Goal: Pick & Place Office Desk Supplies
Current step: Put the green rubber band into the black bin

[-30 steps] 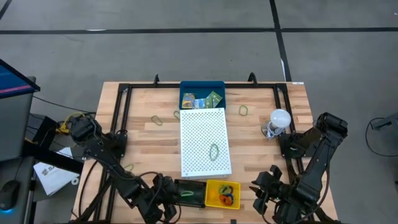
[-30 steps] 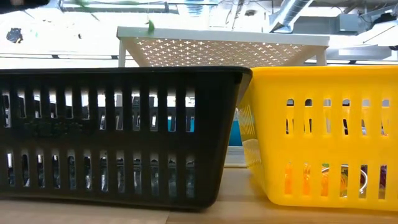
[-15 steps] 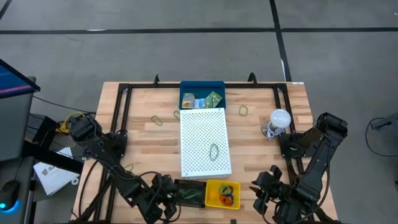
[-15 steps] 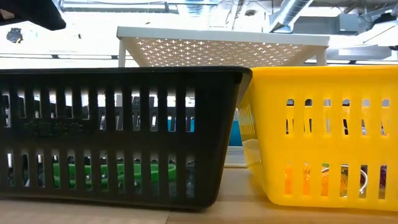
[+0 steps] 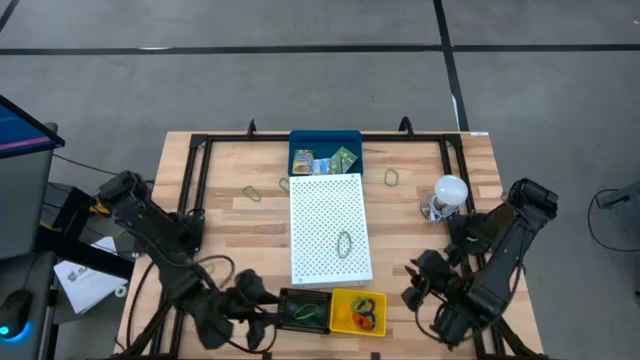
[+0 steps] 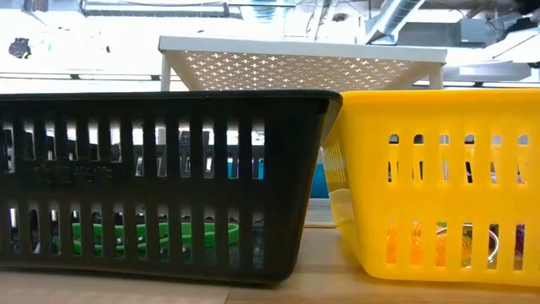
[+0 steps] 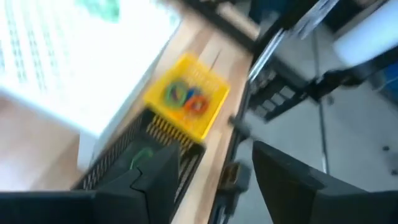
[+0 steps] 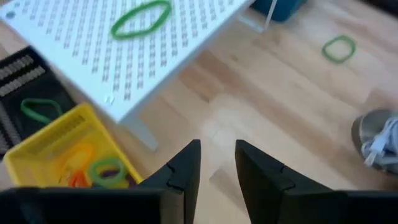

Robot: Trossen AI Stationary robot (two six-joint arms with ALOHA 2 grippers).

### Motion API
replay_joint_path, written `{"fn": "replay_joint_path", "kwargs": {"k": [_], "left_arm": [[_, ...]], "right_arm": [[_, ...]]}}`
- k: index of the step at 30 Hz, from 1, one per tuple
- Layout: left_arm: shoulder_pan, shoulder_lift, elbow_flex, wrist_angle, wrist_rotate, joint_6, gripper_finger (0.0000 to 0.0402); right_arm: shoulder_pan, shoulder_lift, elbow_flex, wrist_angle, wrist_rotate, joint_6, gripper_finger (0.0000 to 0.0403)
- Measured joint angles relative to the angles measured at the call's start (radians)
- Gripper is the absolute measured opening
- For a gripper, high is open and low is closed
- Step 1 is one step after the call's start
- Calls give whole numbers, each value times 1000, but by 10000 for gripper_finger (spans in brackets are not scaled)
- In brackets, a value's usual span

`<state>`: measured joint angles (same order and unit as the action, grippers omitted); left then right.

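A green rubber band [image 6: 152, 236] lies on the floor of the black basket [image 5: 305, 310], also seen in the left wrist view [image 7: 142, 155]. My left gripper [image 5: 258, 310] hangs open just left of that basket, nothing between its fingers [image 7: 149, 180]. The yellow basket [image 5: 358, 312] beside it holds several coloured bands [image 8: 102, 171]. Another green band [image 5: 344, 243] lies on the white perforated board [image 5: 330, 215]. More bands [image 5: 253, 193] [image 5: 392, 178] lie on the table. My right gripper [image 5: 408, 285] hovers right of the yellow basket, a narrow empty gap between its fingers [image 8: 186, 168].
A blue bin [image 5: 325, 155] with small printed packets stands at the far end of the board. A white bulb-like object [image 5: 450, 190] sits at the right. A black frame [image 5: 200, 150] rims the table. Bare wood lies right of the board [image 8: 261, 118].
My left gripper has let go of the green band, which has dropped from above into the black basket and now lies flat on its floor. That gripper has then risen. My right gripper has turned and shifted slightly toward the far edge.
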<state>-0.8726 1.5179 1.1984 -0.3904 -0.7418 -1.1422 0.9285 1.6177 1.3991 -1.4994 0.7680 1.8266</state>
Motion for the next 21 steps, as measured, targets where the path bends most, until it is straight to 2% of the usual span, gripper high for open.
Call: {"fn": "replay_joint_path", "kwargs": {"k": [5, 9, 11, 14, 17, 21], "left_arm": [[9, -91, 0, 4, -117, 116, 198], [39, -152, 0, 4, -142, 238, 198], [62, -176, 0, 1, -142, 298, 198], [101, -216, 0, -10, -142, 388, 199], [143, -263, 0, -54, -142, 450, 198], [192, -330, 0, -141, -169, 468, 199]], "right_arm": [[-176, -61, 0, 28, 29, -195, 98], [-399, -130, 0, 176, 13, -534, 98], [-530, -154, 0, 295, -49, -761, 98], [-747, -168, 0, 398, -208, -1029, 98], [-966, -166, 0, 399, -336, -1182, 98], [-1228, -156, -1, 402, -406, -1289, 98]]}}
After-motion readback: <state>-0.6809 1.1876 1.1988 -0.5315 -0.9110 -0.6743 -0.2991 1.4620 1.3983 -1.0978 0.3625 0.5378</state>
